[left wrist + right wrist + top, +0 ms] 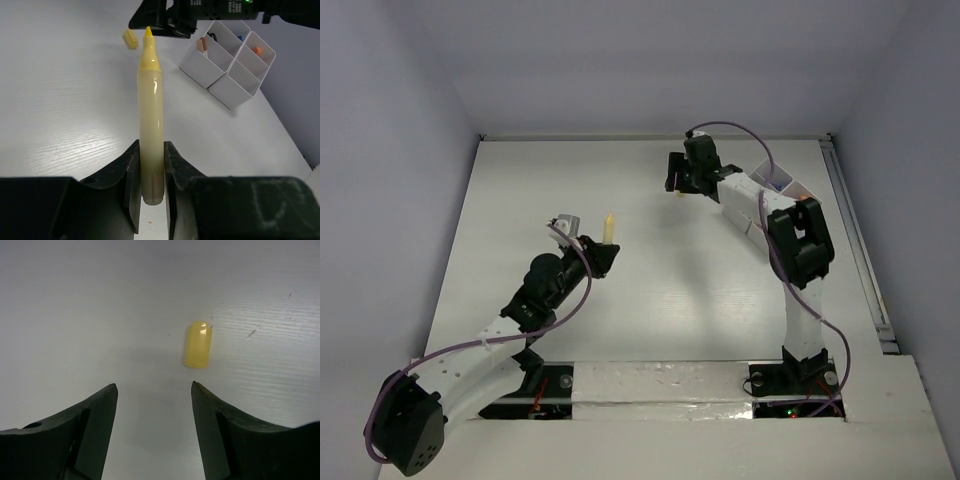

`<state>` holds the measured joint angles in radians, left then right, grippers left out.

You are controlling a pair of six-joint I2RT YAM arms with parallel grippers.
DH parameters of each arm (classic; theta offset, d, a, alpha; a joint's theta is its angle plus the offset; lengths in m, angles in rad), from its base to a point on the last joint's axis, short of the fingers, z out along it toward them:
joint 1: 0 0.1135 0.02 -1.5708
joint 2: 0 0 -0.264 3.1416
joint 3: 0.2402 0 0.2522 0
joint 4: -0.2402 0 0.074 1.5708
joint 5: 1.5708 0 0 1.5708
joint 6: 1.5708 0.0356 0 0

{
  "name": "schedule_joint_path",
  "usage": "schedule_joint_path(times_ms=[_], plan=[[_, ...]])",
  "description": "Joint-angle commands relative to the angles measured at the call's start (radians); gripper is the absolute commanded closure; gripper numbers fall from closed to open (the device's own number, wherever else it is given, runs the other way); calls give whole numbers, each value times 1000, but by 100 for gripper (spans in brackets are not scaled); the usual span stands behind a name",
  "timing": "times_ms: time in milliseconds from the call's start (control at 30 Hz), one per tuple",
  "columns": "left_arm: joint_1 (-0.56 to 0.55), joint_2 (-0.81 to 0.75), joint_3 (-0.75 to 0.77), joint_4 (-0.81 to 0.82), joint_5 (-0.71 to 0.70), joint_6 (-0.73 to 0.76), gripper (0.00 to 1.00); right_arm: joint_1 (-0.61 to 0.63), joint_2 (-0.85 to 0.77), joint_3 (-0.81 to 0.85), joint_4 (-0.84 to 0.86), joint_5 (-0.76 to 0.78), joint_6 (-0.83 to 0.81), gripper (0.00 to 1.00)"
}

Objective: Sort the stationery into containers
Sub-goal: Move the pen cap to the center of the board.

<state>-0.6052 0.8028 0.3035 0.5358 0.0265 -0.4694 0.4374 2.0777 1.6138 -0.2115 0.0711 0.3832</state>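
Observation:
My left gripper is shut on the lower end of a pale yellow marker, which points away with its bare yellow tip uncovered. In the top view this marker sticks out of the left gripper at table centre-left. A small yellow cap lies on the table just beyond my right gripper, which is open and empty above it. The same cap shows under the right gripper. The white organiser tray stands at the far right, holding an orange-capped tube and other small items.
The right arm partly covers the organiser tray in the top view. A rail runs along the table's right edge. White walls close in the table at the back and both sides.

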Motion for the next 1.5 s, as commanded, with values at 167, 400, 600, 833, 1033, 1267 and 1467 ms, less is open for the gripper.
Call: schedule_joint_path(times_ms=[167,400,600,833,1033,1267,1467], plan=[[-1,-7,-10,79,55,3,100,-22,205,271,-209,102,-75,34],[-1,1,-10,85,61,3,100,-22,329,429,-270,136,-119,47],[-1,1,-10,82,58,8,100,-22,360,442,-290,44,-193,82],[-1,4,-10,87,59,6,100,92,97,109,-234,-192,-339,83],[-1,-10,-15,89,61,2,100,222,-71,-176,-203,-229,-371,81],[-1,-25,-18,84,59,0,100,233,-102,-282,-209,-136,-371,43],[-1,-42,-20,73,44,8,100,242,-201,-336,-189,-94,-363,22]])
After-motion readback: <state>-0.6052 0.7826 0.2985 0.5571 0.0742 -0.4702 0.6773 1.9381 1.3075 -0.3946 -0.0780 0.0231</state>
